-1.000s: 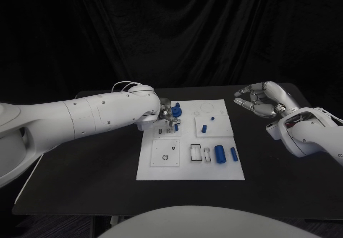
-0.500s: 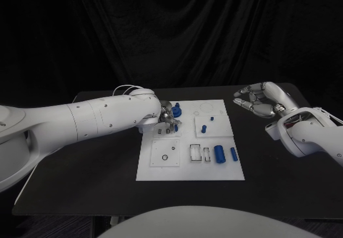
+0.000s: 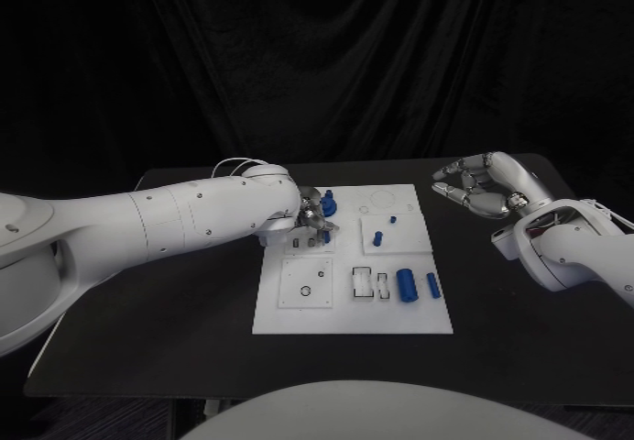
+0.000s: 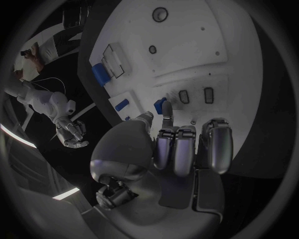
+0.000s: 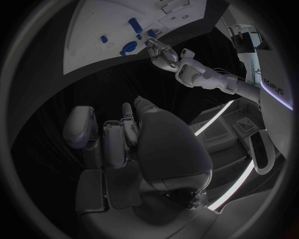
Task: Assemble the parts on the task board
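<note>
The white task board (image 3: 346,313) lies mid-table. My left hand (image 3: 308,214) hovers low over its far left corner. Thumb and a fingertip (image 4: 167,108) hover above a small blue peg (image 4: 161,103), which stands beside two dark slots (image 4: 185,96); the same peg (image 3: 326,236) shows just under the hand. A larger blue part (image 3: 328,200) sits behind the hand. Another blue peg (image 3: 377,238) stands on the right square plate. A blue cylinder (image 3: 407,286) and a slim blue pin (image 3: 432,285) lie near the front right. My right hand (image 3: 481,186) hangs right of the board, fingers curled, holding nothing.
The board (image 4: 206,45) has a round hole (image 4: 160,14) and rectangular cut-outs (image 3: 361,281) near its front. Bare black table (image 3: 158,312) lies on either side of it. My left forearm (image 3: 172,220) spans the table's left part.
My left hand and forearm have crept slightly right and nearer over the peg by the slots. The right hand has not moved.
</note>
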